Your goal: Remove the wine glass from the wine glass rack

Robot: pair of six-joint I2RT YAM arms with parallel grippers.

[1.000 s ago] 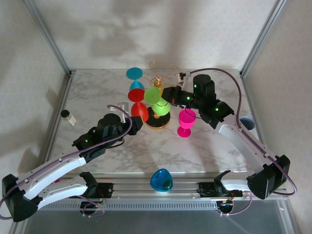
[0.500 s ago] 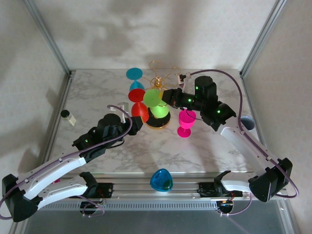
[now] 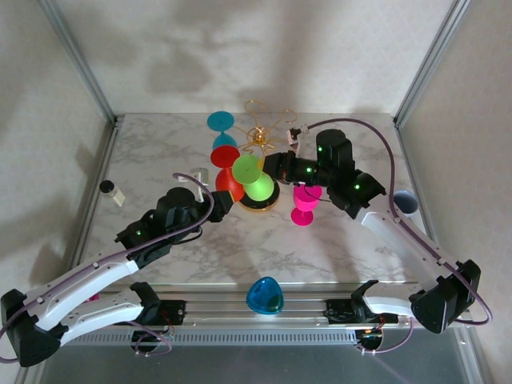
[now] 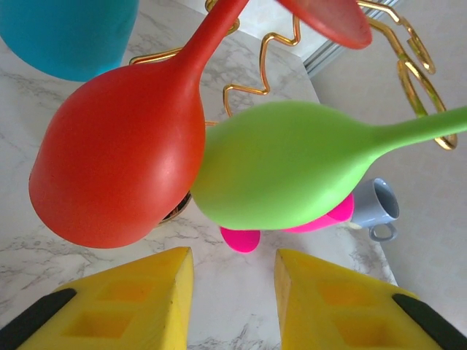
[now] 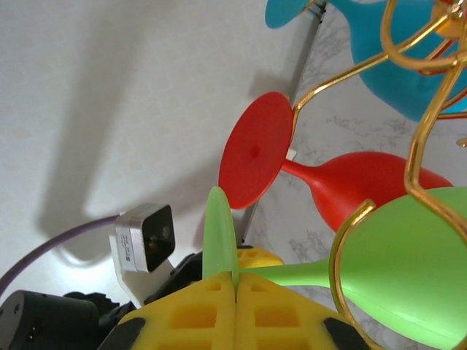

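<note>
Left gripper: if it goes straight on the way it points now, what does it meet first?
Probably the red wine glass or the green wine glass beside it; their bowls hang right ahead of its fingers. Which is nearer is unclear.

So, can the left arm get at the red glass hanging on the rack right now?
Probably yes: its open fingers sit just short of the red glass with nothing between, though the green glass is close alongside.

A fixed camera high behind both arm bases looks down over the marble worktop (image 3: 160, 160). Wrist cameras peer close past the left hand (image 4: 233, 284) and right hand (image 5: 235, 292), both catching the red glass (image 4: 117, 160) and green glass (image 4: 277, 168) from opposite sides.
</note>
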